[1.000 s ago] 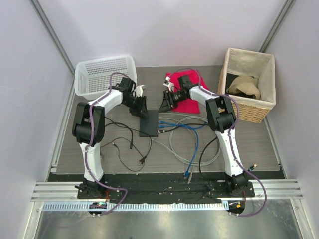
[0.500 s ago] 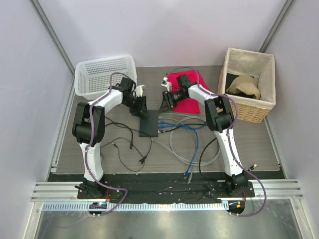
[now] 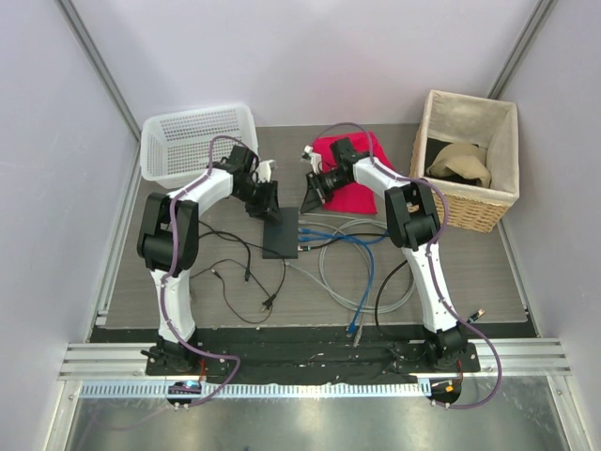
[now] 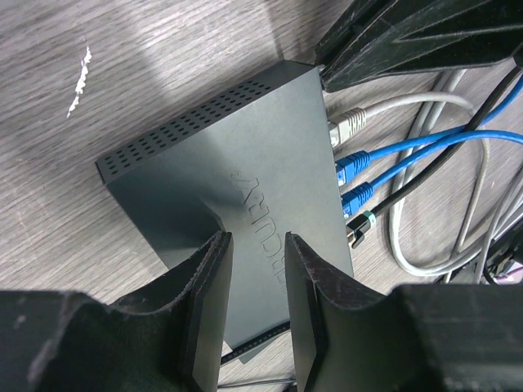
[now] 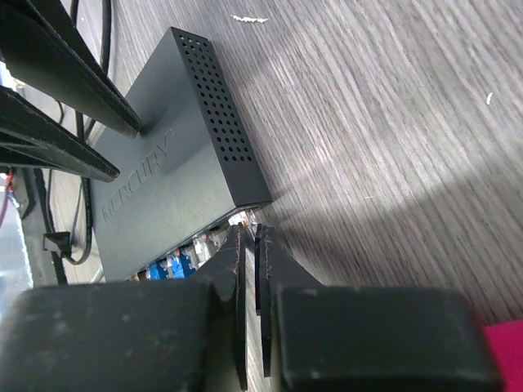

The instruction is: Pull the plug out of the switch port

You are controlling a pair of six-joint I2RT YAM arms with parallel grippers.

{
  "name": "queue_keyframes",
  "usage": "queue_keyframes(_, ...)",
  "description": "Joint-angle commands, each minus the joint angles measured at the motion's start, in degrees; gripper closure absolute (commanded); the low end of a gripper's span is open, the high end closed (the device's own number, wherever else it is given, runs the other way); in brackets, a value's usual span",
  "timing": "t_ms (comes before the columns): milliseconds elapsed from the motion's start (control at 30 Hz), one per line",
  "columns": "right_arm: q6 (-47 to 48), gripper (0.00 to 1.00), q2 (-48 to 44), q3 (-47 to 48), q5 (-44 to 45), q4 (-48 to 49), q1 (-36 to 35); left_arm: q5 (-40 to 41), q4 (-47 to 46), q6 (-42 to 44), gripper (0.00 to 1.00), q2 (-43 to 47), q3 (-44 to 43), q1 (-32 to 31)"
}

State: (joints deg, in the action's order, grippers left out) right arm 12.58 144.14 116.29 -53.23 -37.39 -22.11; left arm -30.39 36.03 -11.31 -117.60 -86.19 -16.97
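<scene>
The switch (image 3: 281, 233), a flat matte-black box with rows of round vent holes, lies mid-desk (image 3: 488, 272) where it lay a second ago. A grey plug (image 4: 350, 123) and two blue plugs (image 4: 354, 162) sit in its right edge. The left gripper (image 4: 255, 241) bears on the lid, fingers slightly parted and empty. The right gripper (image 5: 251, 233) has turned slightly; its fingers, pinched nearly together, hold nothing, tips at the port-side corner. The desk is grey wood-grain.
</scene>
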Motion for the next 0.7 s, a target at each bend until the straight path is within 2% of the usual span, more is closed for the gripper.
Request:
queue_keyframes(0, 5.96, 0.99, 4.67, -3.08, 15.96, -4.53, -4.17, 9.30, 1.24, 3.40, 0.61, -5.18, 2.17, -0.87)
queue_keyframes(67, 8.94, 0.99, 4.49, -3.26, 17.62, -6.11, -4.00, 9.56, 1.23, 3.40, 0.61, -5.01, 2.26, -0.78)
queue_keyframes(133, 8.43, 0.99, 4.75, -1.77, 15.80, -9.54, -3.21, 9.47, 1.15, 3.58, 0.61, -4.83, 2.52, -0.87)
queue_keyframes(267, 7.90, 0.99, 2.56, -3.00, 15.88, -9.46, -3.29, 9.56, 1.06, 3.58, 0.61, -5.00, 2.52, -0.96)
queue_keyframes(533, 6.67, 0.99, -1.04, -5.89, 22.90, -9.28, -4.34, 9.39, 1.06, 3.40, 0.61, -5.18, 1.73, -1.05)
queue_keyframes(667, 9.83, 0.99, 0.18, -5.36, 28.96, -17.96, -6.37, 9.47, 1.15, 3.31, 0.61, -4.92, 1.73, -1.13)
